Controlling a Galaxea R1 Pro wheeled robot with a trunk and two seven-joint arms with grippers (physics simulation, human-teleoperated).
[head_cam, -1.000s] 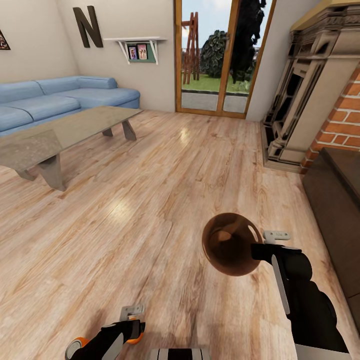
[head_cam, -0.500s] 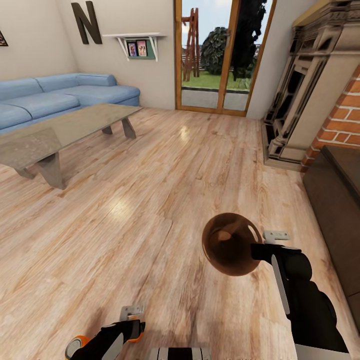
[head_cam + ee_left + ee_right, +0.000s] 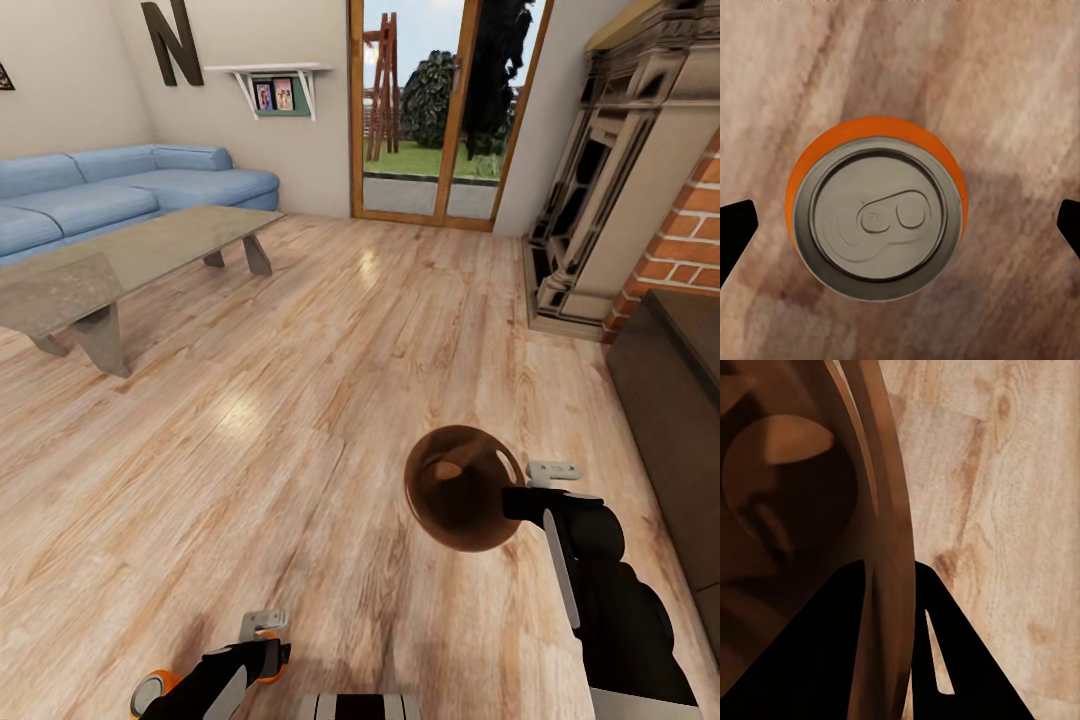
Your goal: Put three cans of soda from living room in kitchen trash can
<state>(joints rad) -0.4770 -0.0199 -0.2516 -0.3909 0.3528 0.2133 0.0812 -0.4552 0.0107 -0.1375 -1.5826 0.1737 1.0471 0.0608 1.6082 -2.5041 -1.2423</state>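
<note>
A can of soda (image 3: 879, 215), orange with a silver top, stands upright on the wood floor straight under my left gripper (image 3: 904, 225). The dark fingertips (image 3: 735, 229) sit wide on either side of the can without touching it, so the gripper is open. In the head view this gripper (image 3: 262, 628) is at the bottom left, with orange of the can (image 3: 273, 672) just below it. My right gripper (image 3: 532, 488) is shut on the rim of the tash can (image 3: 458, 500), a glossy brown bin tilted with its mouth toward me. The fingers (image 3: 832, 645) pinch the rim.
A glass coffee table (image 3: 130, 260) and a blue sofa (image 3: 130, 190) stand at the left. On the right are a brick fireplace (image 3: 640, 180) and a dark cabinet (image 3: 680, 400). A glass door (image 3: 440, 110) is at the back, across open wood floor (image 3: 330, 370).
The head view has shifted slightly since a second ago. Both arms, the bin and the can keep their places.
</note>
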